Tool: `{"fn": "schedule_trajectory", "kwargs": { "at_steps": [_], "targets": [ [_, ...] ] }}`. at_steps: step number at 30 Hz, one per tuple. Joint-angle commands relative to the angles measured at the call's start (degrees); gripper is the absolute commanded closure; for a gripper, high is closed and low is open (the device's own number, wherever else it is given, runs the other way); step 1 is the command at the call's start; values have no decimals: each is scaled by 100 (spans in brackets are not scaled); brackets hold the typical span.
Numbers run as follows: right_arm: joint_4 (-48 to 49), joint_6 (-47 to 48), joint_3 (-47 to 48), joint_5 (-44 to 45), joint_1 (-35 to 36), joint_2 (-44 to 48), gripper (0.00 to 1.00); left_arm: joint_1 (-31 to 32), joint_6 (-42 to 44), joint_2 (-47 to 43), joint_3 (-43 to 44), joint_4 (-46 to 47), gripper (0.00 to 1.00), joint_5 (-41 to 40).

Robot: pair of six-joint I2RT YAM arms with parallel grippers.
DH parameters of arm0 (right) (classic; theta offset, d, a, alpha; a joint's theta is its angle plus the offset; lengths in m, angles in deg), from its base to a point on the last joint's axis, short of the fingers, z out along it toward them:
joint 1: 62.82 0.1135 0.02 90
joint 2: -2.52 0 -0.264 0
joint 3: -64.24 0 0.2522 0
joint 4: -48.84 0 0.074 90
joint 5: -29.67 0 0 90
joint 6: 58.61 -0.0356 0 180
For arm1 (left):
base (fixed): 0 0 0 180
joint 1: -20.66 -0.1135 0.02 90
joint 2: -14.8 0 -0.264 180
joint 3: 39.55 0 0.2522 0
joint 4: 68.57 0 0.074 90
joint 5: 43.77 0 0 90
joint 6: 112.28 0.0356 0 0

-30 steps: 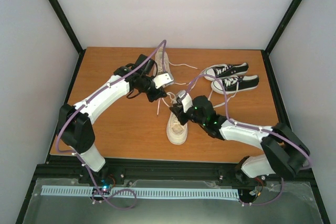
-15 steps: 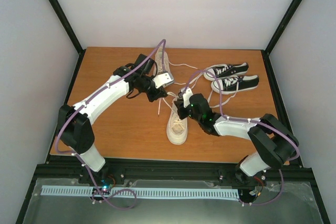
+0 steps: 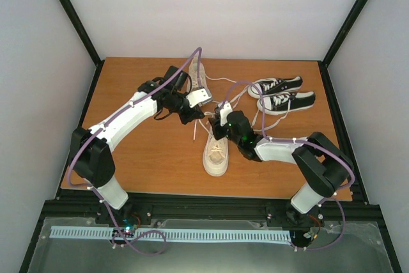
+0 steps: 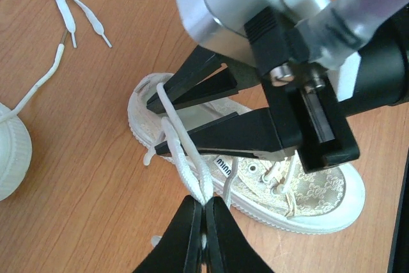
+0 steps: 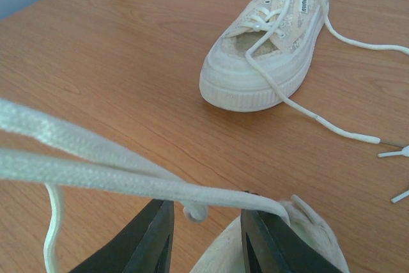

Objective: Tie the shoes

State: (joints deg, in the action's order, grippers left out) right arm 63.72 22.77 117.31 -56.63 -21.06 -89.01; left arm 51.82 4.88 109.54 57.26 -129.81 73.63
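The near cream shoe lies mid-table, toe towards the arms; it also shows in the left wrist view. The other cream shoe lies behind the left arm and shows in the right wrist view. My left gripper is shut on a doubled white lace, pinched at its fingertips beside the near shoe's heel. My right gripper is open over that heel. The lace is stretched across just above its open fingers, touching one finger.
A pair of small black sneakers stands at the back right. Loose lace ends trail on the wooden table between the two cream shoes. Black frame posts edge the table.
My right gripper has reached farther forward along the near shoe to its heel, closer to my left gripper. The left arm has held still with the lace.
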Motion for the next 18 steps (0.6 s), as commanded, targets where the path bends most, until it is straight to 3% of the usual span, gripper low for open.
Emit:
{"fn": "schedule_trajectory", "kwargs": {
  "at_steps": [1, 11, 18],
  "targets": [
    [407, 15, 214, 198, -36, -128, 69, 31, 2, -139, 57, 65, 99, 194],
    [721, -19, 200, -215, -36, -177, 72, 31, 14, -120, 121, -99, 99, 564],
    [799, -109, 188, 25, -53, -194, 88, 31, 13, -132, 145, -168, 99, 668]
  ]
}}
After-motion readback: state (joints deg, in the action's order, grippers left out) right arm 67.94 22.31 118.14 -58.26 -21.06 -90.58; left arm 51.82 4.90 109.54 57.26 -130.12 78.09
